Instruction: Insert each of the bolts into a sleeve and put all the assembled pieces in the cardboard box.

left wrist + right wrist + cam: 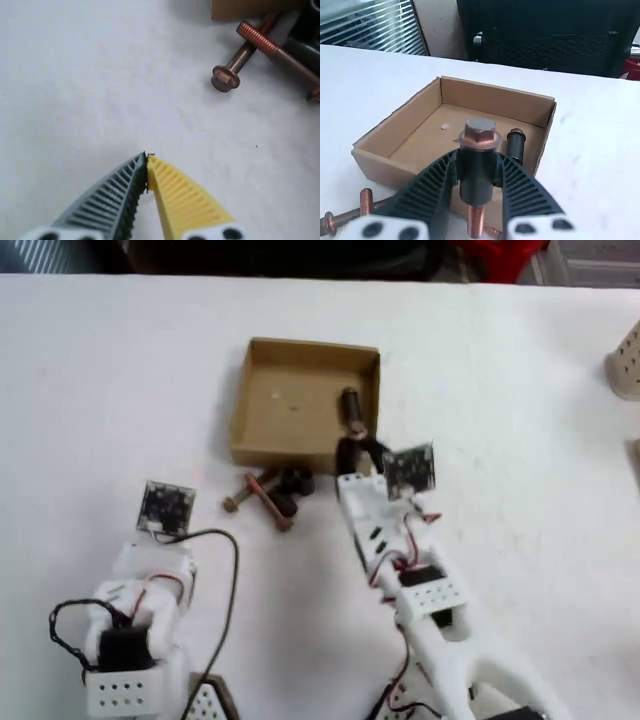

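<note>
— My right gripper (476, 159) is clamped on a bolt-in-sleeve piece (480, 132), at the 5 o'clock corner of the cardboard box (495, 99).
— How far along?
— One assembled piece (515, 145) lies inside, toward 3 o'clock. Two loose bolts (239, 59) and dark sleeves (297, 482) wait at the box's 6 o'clock. My left gripper (146, 165) is closed, empty.

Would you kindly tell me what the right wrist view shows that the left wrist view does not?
The right wrist view adds the right gripper shut on a sleeved bolt, and a second piece inside the box. The left wrist view adds the left gripper, jaws shut and empty. Both share the box, loose bolts and the table.
</note>
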Available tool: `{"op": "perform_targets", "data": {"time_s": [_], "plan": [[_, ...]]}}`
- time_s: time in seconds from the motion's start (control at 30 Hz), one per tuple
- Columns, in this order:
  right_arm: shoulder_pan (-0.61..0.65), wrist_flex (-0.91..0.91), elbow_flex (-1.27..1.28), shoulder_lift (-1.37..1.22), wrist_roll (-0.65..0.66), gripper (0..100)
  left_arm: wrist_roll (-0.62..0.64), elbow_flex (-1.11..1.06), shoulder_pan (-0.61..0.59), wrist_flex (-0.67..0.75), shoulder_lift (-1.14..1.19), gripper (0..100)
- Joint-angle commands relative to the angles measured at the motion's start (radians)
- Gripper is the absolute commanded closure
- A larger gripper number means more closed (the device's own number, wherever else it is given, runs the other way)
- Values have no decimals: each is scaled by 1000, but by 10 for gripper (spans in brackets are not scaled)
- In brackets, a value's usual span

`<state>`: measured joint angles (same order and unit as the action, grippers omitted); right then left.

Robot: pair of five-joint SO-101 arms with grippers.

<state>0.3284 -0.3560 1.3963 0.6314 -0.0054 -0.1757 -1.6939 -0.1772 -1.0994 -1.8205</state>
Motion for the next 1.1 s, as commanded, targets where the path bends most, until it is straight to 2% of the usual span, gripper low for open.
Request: {"op": "perform_targets", "data": {"time_s": [0.0, 0.23, 0.63, 0.8, 1.07], "plan": [[-7, 249, -204, 81, -3, 981, -12, 2, -12, -5, -10, 977], [-12, 472, -535, -59, -3, 981, -12, 2, -12, -5, -10, 977], [-16, 848, -1183, -661, 3, 977, -12, 2, -12, -5, -10, 977], [-16, 952, -1425, -917, 150, 977, -12, 2, -13, -5, -10, 977], [-18, 1101, -1702, -1185, 160, 950, -12, 2, -13, 0, -10, 977]]}}
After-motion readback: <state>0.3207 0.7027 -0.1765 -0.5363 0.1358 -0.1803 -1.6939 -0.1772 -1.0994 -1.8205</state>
